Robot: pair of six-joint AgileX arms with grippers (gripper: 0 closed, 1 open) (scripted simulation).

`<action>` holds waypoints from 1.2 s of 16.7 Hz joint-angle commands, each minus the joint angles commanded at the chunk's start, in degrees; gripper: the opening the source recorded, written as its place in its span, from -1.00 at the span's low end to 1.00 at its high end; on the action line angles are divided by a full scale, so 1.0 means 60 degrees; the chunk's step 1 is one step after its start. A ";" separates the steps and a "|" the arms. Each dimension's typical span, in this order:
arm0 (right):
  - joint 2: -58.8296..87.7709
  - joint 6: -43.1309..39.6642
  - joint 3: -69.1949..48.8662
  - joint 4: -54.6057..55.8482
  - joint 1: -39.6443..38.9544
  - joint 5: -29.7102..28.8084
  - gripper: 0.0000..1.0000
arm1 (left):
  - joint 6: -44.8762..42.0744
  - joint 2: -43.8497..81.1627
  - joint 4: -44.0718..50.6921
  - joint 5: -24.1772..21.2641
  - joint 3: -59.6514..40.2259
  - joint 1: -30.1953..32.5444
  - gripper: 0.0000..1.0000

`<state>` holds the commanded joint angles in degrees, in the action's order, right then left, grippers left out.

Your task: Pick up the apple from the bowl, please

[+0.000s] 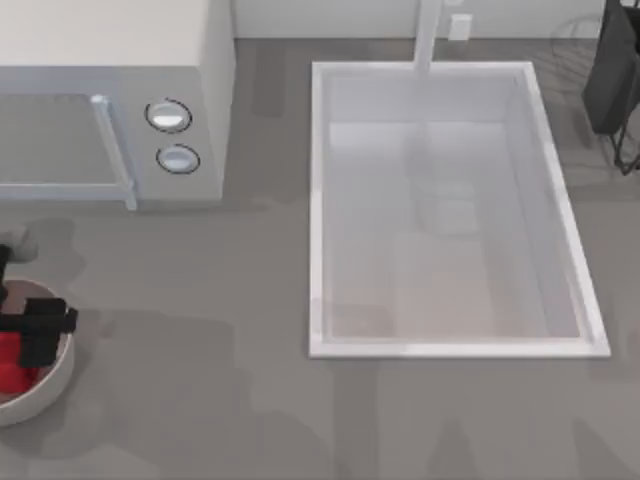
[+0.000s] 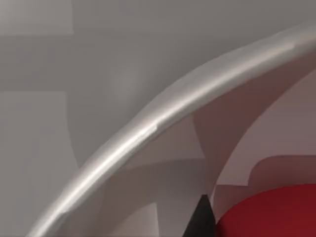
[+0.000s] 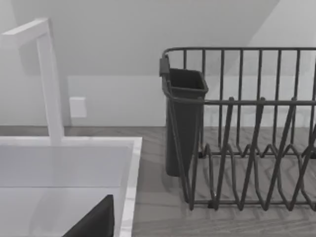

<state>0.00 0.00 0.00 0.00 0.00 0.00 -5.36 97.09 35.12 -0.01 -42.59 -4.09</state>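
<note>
The off-white bowl (image 1: 62, 372) sits at the left edge of the counter, cut off by the top view's border. Inside it lies the bright-red apple (image 1: 10, 368). My left gripper (image 1: 32, 332) hangs low right over the bowl, partly covering the apple. In the left wrist view the bowl's thick rim (image 2: 148, 131) arcs across close up, and the apple (image 2: 271, 212) lies just inside it on the pale pinkish inner wall. My right gripper (image 1: 614, 80) is out of the top view, facing the sink's right edge and the dish rack.
A microwave (image 1: 110, 100) stands at the back left, close behind the bowl. A white sink (image 1: 318, 200) with a faucet (image 1: 428, 35) takes up the middle. A dark wire dish rack (image 3: 247, 148) with a cutlery cup (image 3: 185, 123) stands at the back right.
</note>
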 joint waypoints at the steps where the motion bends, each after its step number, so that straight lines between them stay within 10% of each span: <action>1: 0.0000 0.0000 0.0000 0.0000 0.0000 0.0000 1.00 | -0.0003 0.0090 -0.0134 0.0000 0.0094 -0.0004 1.00; 5: 0.0000 0.0000 0.0000 0.0000 0.0000 0.0000 1.00 | -0.0004 0.0113 -0.0167 0.0000 0.0117 -0.0004 1.00; 18: 0.0000 0.0000 0.0000 0.0000 0.0000 0.0000 1.00 | -0.0004 0.0113 -0.0167 0.0000 0.0117 -0.0004 -0.96; 20: 0.0000 0.0000 0.0000 0.0000 0.0000 0.0000 1.00 | -0.0004 0.0113 -0.0167 0.0000 0.0117 -0.0004 -1.00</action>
<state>0.00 0.00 0.00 0.00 0.00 0.00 -5.38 97.76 34.12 -0.01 -41.89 -4.11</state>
